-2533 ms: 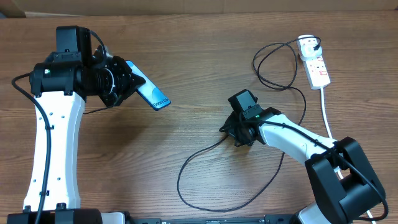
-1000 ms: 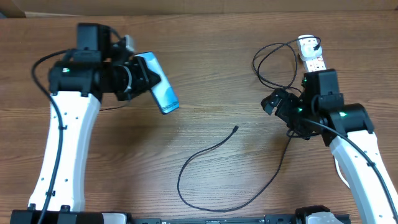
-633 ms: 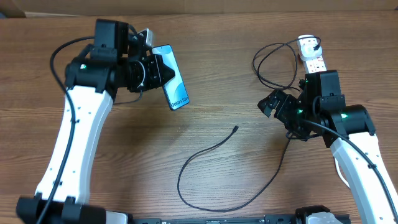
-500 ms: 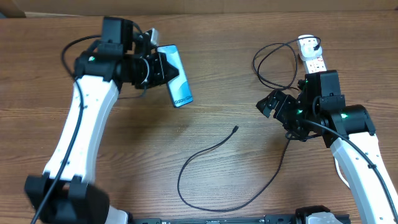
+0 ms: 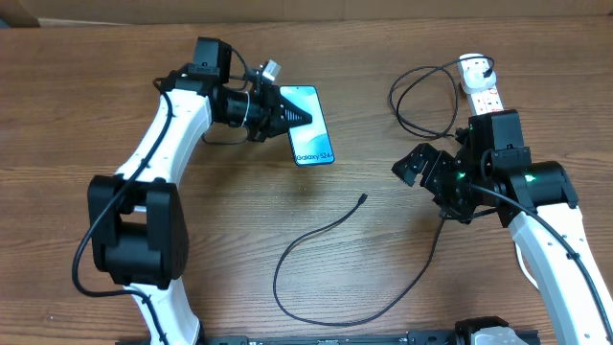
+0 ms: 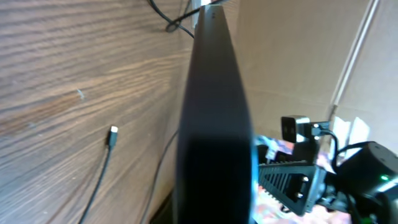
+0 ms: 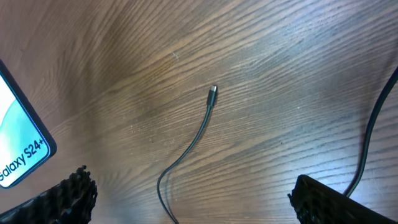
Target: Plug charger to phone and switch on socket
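Phone (image 5: 310,138) carried right toward centre since 0.5 s ago; left claw (image 5: 287,117) clamps its upper end. Right claw (image 5: 424,178) wide, empty. Charger (image 5: 306,240) tip lies loose on worktop (image 5: 230,240), between both. Socket (image 5: 487,101) untouched. Judgement: plugging not yet begun.

Both arms share one look: glossy white shells on the long links and chunky black housings at the joints. The left arm (image 5: 177,110) has a thin black cable (image 5: 79,268) looping loose beside its base and a little silver knob (image 5: 268,69) by the wrist. The right arm (image 5: 554,254) has small green lights (image 5: 460,175), and the right gripper (image 7: 193,193) has matte black fingers (image 7: 73,194) with bumpy, ribbed edges.
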Robot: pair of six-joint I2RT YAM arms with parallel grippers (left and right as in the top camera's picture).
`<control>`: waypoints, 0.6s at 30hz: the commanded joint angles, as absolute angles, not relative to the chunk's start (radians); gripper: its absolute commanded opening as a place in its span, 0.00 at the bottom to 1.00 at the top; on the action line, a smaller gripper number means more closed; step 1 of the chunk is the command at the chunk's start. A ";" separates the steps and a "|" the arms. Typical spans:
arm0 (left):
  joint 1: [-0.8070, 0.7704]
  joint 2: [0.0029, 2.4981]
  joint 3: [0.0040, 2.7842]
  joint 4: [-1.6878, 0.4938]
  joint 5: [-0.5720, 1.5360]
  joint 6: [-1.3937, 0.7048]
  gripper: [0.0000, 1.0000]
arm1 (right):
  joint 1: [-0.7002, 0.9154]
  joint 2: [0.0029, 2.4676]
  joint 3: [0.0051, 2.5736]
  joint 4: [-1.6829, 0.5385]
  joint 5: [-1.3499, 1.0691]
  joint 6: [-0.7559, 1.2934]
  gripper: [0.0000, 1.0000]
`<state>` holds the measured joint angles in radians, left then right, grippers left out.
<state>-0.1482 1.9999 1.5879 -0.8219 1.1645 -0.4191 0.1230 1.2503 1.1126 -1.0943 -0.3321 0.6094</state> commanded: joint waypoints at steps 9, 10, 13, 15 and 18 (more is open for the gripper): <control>-0.141 1.997 1.592 -0.848 1.275 -0.428 0.04 | 0.118 1.253 1.132 -1.094 -0.346 0.601 1.00; -0.141 1.997 1.592 -0.848 1.285 -0.451 0.04 | 0.118 1.253 1.132 -1.094 -0.347 0.602 1.00; -0.134 1.997 1.592 -0.844 1.345 -0.529 0.04 | 0.118 1.253 1.132 -1.093 -0.366 0.606 1.00; -0.129 1.997 1.592 -0.827 1.388 -0.532 0.04 | 0.118 1.253 1.132 -1.090 -0.369 0.624 1.00; -0.118 1.997 1.592 -0.813 1.397 -0.532 0.04 | 0.118 1.253 1.128 -1.079 -0.369 0.632 1.00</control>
<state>-0.1364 2.0033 1.5879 -0.8207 1.2991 -0.5011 0.1230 1.2510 1.1126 -1.0912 -0.3546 0.6243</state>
